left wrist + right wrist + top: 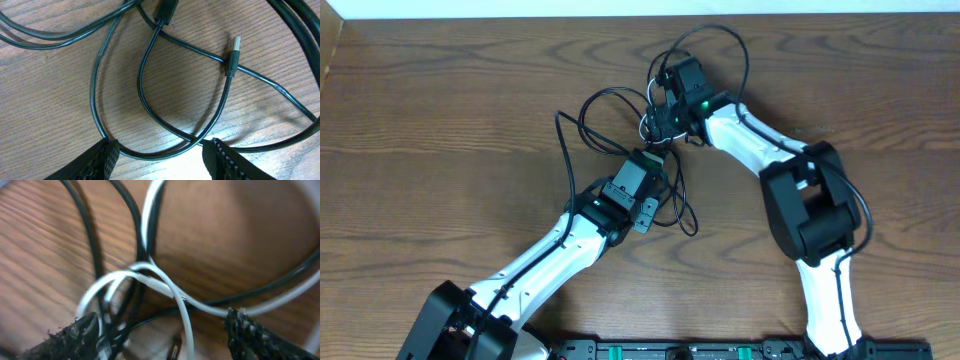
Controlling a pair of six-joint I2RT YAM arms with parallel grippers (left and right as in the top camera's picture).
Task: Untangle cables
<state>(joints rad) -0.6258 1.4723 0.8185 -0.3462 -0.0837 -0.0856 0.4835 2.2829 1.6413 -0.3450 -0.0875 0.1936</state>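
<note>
Thin black cables (603, 97) loop over the wooden table around both grippers, tangled with a white cable (648, 124) at the middle. My left gripper (642, 168) is open just above a black loop (150, 107); a black cord with a USB plug (233, 52) lies ahead of it. My right gripper (663, 118) is open over the knot, where the white cable (170, 287) crosses black cords (132, 217) between its fingers (160, 335). Neither gripper holds anything.
The wooden table (440, 110) spreads wide to the left and right of the tangle. The right arm's black base joint (810, 205) sits to the right. A dark rail (700, 350) runs along the front edge.
</note>
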